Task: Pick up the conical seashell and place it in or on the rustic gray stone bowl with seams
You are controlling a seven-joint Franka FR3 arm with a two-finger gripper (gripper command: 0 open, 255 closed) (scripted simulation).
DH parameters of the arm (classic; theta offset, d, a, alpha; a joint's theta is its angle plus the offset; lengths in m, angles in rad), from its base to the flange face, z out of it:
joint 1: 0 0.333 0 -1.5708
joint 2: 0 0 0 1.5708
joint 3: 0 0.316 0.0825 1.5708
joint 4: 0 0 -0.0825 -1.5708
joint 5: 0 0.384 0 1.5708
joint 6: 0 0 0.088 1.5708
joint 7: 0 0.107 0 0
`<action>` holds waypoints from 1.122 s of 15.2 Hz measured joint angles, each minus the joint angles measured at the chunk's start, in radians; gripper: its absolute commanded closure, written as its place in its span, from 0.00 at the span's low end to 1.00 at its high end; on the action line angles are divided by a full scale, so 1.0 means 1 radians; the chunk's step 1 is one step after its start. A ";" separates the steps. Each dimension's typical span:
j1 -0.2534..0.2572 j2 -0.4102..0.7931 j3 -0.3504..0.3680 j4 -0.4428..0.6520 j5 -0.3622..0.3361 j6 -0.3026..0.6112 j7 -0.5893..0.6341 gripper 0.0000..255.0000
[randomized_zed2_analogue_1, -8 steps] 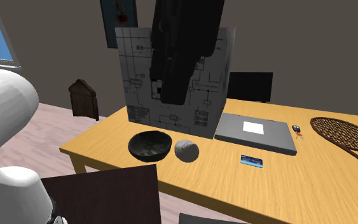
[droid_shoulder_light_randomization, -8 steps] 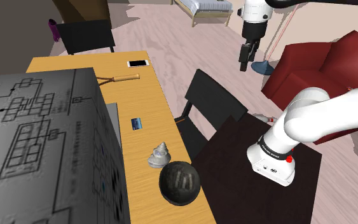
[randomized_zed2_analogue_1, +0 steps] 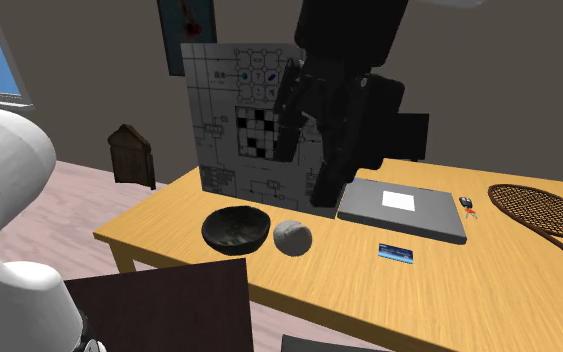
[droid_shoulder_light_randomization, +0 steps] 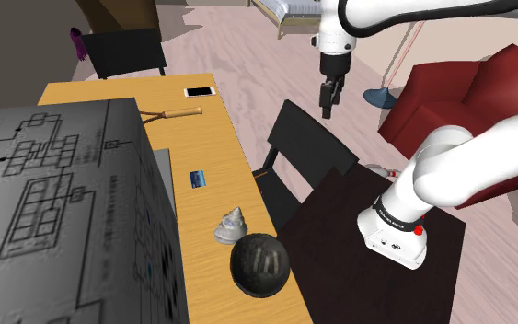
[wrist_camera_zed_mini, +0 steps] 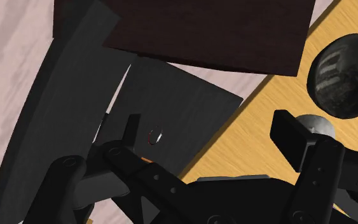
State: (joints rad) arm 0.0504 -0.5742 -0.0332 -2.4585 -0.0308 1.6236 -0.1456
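The conical seashell (droid_shoulder_light_randomization: 232, 224) is pale grey and stands on the wooden table (droid_shoulder_light_randomization: 220, 147), close beside the dark stone bowl (droid_shoulder_light_randomization: 259, 265). In the second exterior view the shell (randomized_zed2_analogue_1: 292, 237) sits just right of the bowl (randomized_zed2_analogue_1: 236, 229). My gripper (droid_shoulder_light_randomization: 327, 99) hangs high in the air over the black chair (droid_shoulder_light_randomization: 303, 147), well away from both. It is open with nothing between its fingers. In the wrist view the gripper (wrist_camera_zed_mini: 212, 133) looks down on the chair, and the shell (wrist_camera_zed_mini: 314, 125) peeks out behind one finger, next to the bowl (wrist_camera_zed_mini: 343, 73).
A tall box printed with diagrams (droid_shoulder_light_randomization: 54, 212) fills the table's near left in the shoulder view. A grey laptop (randomized_zed2_analogue_1: 404, 208), a blue card (randomized_zed2_analogue_1: 396, 251), keys (randomized_zed2_analogue_1: 467, 205), a racket (randomized_zed2_analogue_1: 544, 212) and a phone (droid_shoulder_light_randomization: 200, 91) lie on the table. A red armchair (droid_shoulder_light_randomization: 468, 92) stands to the right.
My gripper has swung toward the shoulder view's left and slightly lower, coming over the black chair. The shell and the bowl have not moved.
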 measured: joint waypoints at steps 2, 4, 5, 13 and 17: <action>0.019 0.069 0.003 0.005 0.019 0.049 -0.019 0.00; 0.040 0.128 0.010 0.009 0.042 0.090 -0.036 0.00; 0.048 0.161 0.011 0.009 0.050 0.116 -0.048 0.00; 0.125 0.430 0.051 0.075 0.142 0.264 -0.128 0.00; 0.163 0.600 0.085 0.168 0.188 0.316 -0.161 0.00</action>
State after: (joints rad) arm 0.2136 0.0255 0.0516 -2.2908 0.1569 1.9395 -0.3063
